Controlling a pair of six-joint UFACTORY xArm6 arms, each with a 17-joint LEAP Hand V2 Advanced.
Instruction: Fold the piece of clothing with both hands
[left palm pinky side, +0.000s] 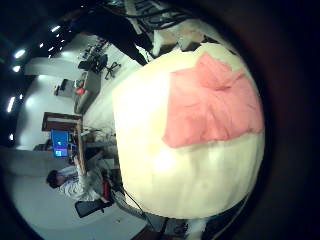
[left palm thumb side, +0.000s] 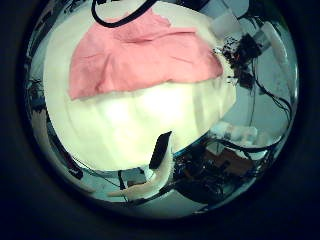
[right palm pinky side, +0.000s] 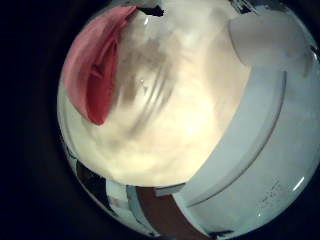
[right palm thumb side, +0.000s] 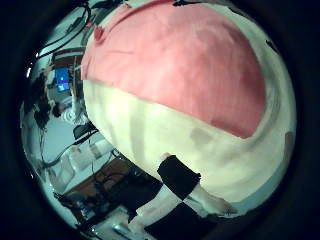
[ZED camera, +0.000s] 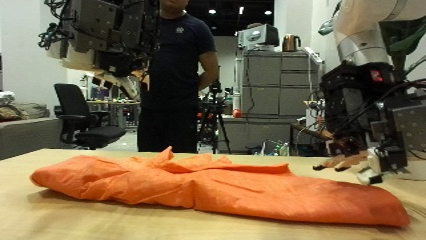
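**Both hands off the cloth, fold not yet begun**

The garment (ZED camera: 220, 185), an orange-pink piece of clothing, lies crumpled in a long low heap across the worktop (ZED camera: 53, 215), with ridges bunched along its middle and its edges uneven. My right hand (ZED camera: 360, 125) hangs just above the garment's right end, fingers (ZED camera: 349, 160) loosely relaxed and pointing down, holding nothing. My left hand (ZED camera: 113, 40) is raised high over the far left, well apart from the cloth; I cannot tell how its fingers stand from here, though its palm views show the garment lying some way below it with nothing in its grasp.

My judgement of the risks: the cloth is rumpled, not spread flat, so if I pinch at a ridge I may catch several layers together and drag the whole heap instead of lifting one edge. My hands are at very different heights, so an uneven start could pull the garment askew and leave a crooked fold. The right end lies near the worktop's edge, so a careless tug to the right might slide it off.
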